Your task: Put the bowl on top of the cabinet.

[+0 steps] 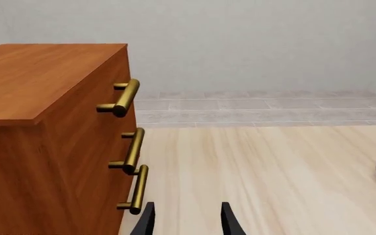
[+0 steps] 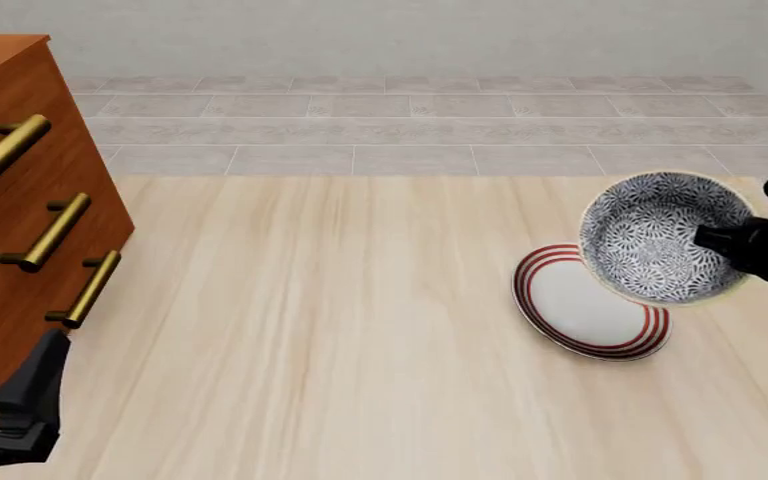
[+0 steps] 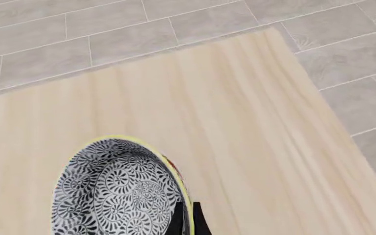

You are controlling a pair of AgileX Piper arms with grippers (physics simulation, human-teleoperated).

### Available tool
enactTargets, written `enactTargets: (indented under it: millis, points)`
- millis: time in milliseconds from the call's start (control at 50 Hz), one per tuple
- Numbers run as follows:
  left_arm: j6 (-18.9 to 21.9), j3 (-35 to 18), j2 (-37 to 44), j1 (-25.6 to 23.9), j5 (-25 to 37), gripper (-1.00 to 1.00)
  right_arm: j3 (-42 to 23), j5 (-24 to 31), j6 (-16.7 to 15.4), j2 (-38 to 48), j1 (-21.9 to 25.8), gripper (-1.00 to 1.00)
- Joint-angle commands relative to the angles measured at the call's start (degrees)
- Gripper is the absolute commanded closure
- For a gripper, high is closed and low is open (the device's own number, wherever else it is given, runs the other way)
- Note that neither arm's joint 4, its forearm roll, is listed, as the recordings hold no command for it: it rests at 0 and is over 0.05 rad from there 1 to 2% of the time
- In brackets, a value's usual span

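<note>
The right claw (image 3: 186, 220) pinches the near wall of the bowl (image 2: 664, 238), one finger inside the patterned hollow and one outside the cream rim, and holds the bowl tilted above the red-ringed plate (image 2: 584, 315) at the right side of the bench (image 2: 344, 330). The left claw (image 1: 186, 221) hangs spread and holding nothing just beside the cabinet (image 2: 17, 220), its two dark fingers apart over bare wood near the lowest brass handle (image 1: 135, 188).

By the look of it the pick-up is done and the carry has hardly begun: the bowl is well apart from the cabinet, whose flat top (image 1: 37, 78) carries nothing where it shows.

The front view cuts off the cabinet's top and far side, and most of the right arm runs out of frame. Whether the bowl clears the plate entirely or touches its edge cannot be told.
</note>
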Motion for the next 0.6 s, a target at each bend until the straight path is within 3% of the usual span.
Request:
enactTargets:
  millis: [20,600]
  points:
    - [-0.10,0.00,0.77,-0.05,-0.79,-1.00,-1.83,0.62,0.15,0.29,3.73,1.00]
    - [-0.39,0.00,-0.29,0.19,0.05,-1.00,-7.14,-0.05,-0.06,5.99,15.87,1.00]
